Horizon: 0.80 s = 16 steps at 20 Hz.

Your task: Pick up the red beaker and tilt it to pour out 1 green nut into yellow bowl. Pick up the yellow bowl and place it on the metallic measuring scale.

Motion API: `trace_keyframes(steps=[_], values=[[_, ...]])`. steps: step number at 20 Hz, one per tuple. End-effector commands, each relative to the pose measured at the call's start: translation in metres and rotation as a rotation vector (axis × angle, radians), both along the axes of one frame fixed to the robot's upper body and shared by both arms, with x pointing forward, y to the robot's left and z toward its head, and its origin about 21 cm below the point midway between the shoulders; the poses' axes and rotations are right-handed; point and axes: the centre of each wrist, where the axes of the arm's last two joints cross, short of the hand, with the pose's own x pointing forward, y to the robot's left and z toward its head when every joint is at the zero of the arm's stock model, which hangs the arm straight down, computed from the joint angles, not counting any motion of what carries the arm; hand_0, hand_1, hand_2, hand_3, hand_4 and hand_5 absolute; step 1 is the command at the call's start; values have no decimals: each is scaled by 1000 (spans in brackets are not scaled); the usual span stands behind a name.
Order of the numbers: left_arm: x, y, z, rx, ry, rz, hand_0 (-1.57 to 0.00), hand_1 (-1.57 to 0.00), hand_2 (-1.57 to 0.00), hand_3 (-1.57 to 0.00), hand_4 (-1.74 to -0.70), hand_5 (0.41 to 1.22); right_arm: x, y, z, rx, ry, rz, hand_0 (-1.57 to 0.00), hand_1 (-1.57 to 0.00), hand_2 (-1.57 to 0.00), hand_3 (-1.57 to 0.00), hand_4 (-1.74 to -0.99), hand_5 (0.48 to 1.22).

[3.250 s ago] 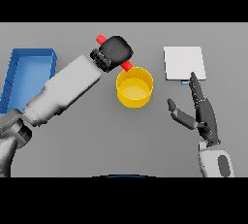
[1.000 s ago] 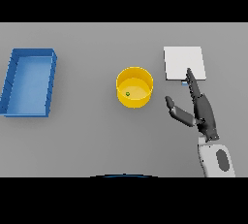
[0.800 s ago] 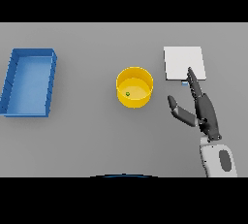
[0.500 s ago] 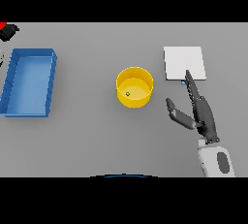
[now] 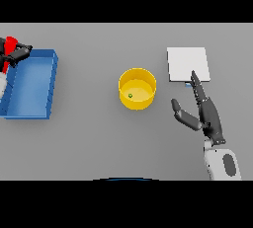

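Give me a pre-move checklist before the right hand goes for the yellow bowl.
1. Green nut inside the yellow bowl: ok.
2. Bowl upright with nothing touching it: ok.
3. Right hand open, fingers straight, lying right of the bowl: ok.
4. Metallic measuring scale top free of objects: ok, though the right hand's fingertips overlap its near edge.
5. Left hand away from the bowl, at the far left above the blue tray: ok.
6. Red beaker released: not ok, the left hand is shut on it.

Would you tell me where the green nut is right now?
In the head view, the green nut lies inside the yellow bowl, mid-table, between the blue tray and the measuring scale.
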Motion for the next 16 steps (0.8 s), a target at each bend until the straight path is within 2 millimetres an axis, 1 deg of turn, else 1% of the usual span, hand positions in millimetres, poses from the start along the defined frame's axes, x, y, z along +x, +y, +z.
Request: trace_keyframes(steps=[1,2,3,4,5,6,7,9,10,11,12,13,14,15,16], values=[[-9,-1,4,-18,12,-39,-1175,-1075,-1021,-1055,-1232,737,-2,5,-2,6,0,1,1,1,1,1,-1151,670],[-16,1,9,-54,18,-82,-940,-860,-817,-843,-1126,705,-4,3,-2,1,-6,3,1,1,1,1,-1149,670],[-20,1,13,-96,34,-100,-751,-687,-653,-675,-1050,683,-3,3,0,2,-15,9,1,1,1,1,-1150,671],[-25,5,13,-73,68,-107,-601,-550,-522,-539,-976,664,-5,-1,-3,0,-14,6,1,1,1,1,-1153,670],[-27,1,14,-43,105,-125,-481,-440,-418,-431,-915,651,-6,3,-2,3,-16,6,1,1,1,1,-1155,670],[-28,2,14,-23,129,-126,-384,-351,-334,-345,-875,644,-3,-1,-1,-4,-10,-6,1,1,1,1,-1155,669],[-28,1,18,4,151,-126,-307,-281,-267,-276,-843,632,-3,0,-2,-7,2,-2,1,1,1,1,-1155,670],[-28,-1,12,45,184,-110,-196,-179,-170,-176,-813,627,-2,1,-3,-30,-5,-9,1,1,1,1,-1157,665],[-27,-2,11,51,172,-111,-157,-143,-136,-141,-801,627,-2,2,-3,-35,-8,-10,1,1,1,1,-1158,665],[-27,-2,10,59,158,-106,-125,-115,-109,-112,-794,627,-1,4,0,-35,-15,-5,1,1,1,1,-1157,665],[-26,-3,14,63,131,-115,-100,-91,-87,-90,-783,631,-1,7,-2,-37,-4,-1,1,1,1,1,-1154,657],[-27,-4,14,64,111,-128,-80,-73,-69,-72,-776,631,2,10,0,-52,15,-16,1,1,1,1,-1144,644],[-28,-4,14,52,85,-135,-64,-58,-55,-57,-778,633,3,9,1,-105,33,-34,1,1,1,1,-1131,631],[-30,-5,14,39,63,-142,-51,-46,-44,-45,-779,635,4,9,5,-130,19,-10,1,1,1,1,-1115,638],[-29,-7,13,16,48,-142,-40,-37,-35,-36,-784,644,9,7,10,-156,-6,34,1,1,1,1,-1087,649]])
